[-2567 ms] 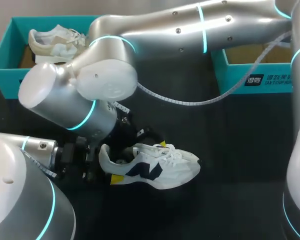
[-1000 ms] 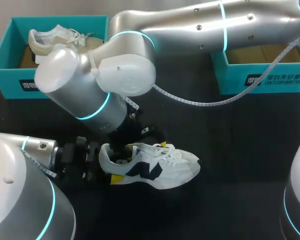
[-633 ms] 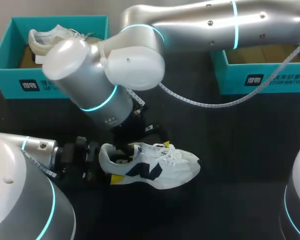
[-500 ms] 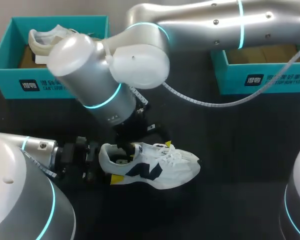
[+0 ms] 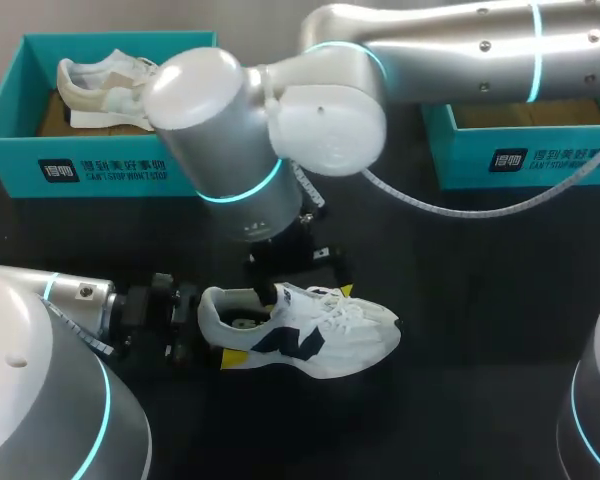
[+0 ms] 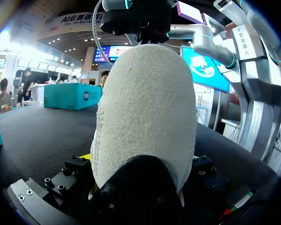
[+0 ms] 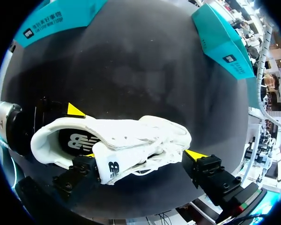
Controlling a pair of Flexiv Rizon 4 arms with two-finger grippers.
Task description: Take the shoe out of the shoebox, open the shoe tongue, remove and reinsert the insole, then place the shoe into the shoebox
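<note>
The shoe (image 5: 310, 335) is sitting on the black table (image 5: 480, 300), toe pointing right. The left jaws are pinching its heel and the right jaws are hanging spread above it. A teal box (image 5: 100, 170) is holding a beige shoe (image 5: 100, 85); another box (image 5: 520, 160) is sitting far right.

Silver arms (image 5: 430, 50), cyan light rings (image 5: 242, 190), yellow-tipped fingers (image 7: 195, 154).

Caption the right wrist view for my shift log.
White sneaker lying on the black table, heel clamped in the left gripper, just ahead of the open right gripper.
</note>
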